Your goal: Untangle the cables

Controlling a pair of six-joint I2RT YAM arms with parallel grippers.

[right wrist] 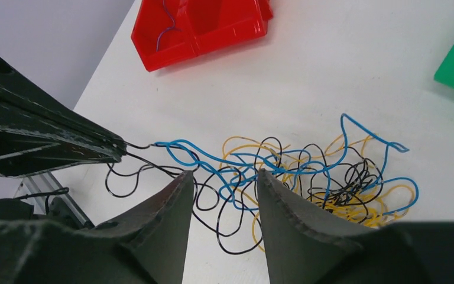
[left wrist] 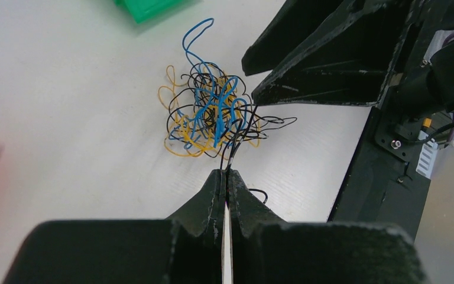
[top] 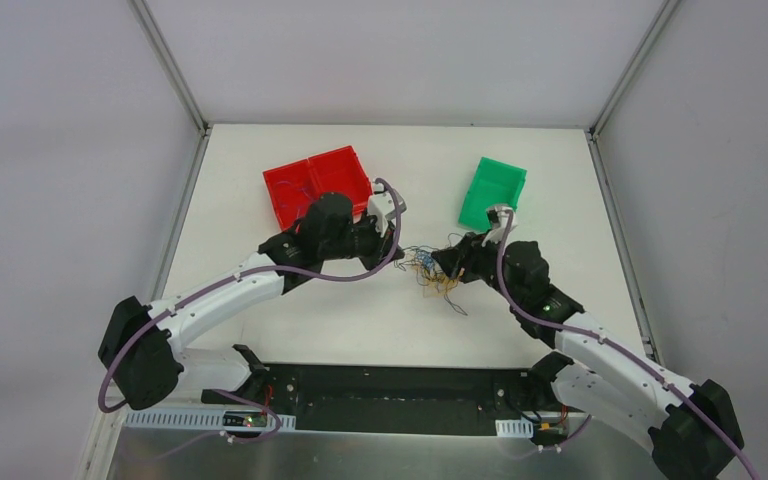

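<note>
Cables bunched mid table, top view. L wrist: left claw pinched shut on black strand, prob anchoring the knot. R wrist: right claw half open astride blue/black loops, nothing gripped; you pull from there.

right pincer parted, over tangled cables

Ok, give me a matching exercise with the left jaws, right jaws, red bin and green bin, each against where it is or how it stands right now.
Things:
1. left jaws
2. right jaws
3. red bin
4. green bin

States:
A. on the table beyond the right arm
B. shut on a strand of the cables
C. apart, with wires between them
D. beyond the left arm, one thin wire inside

Pairs: 1-B, 2-C, 3-D, 4-A
</note>
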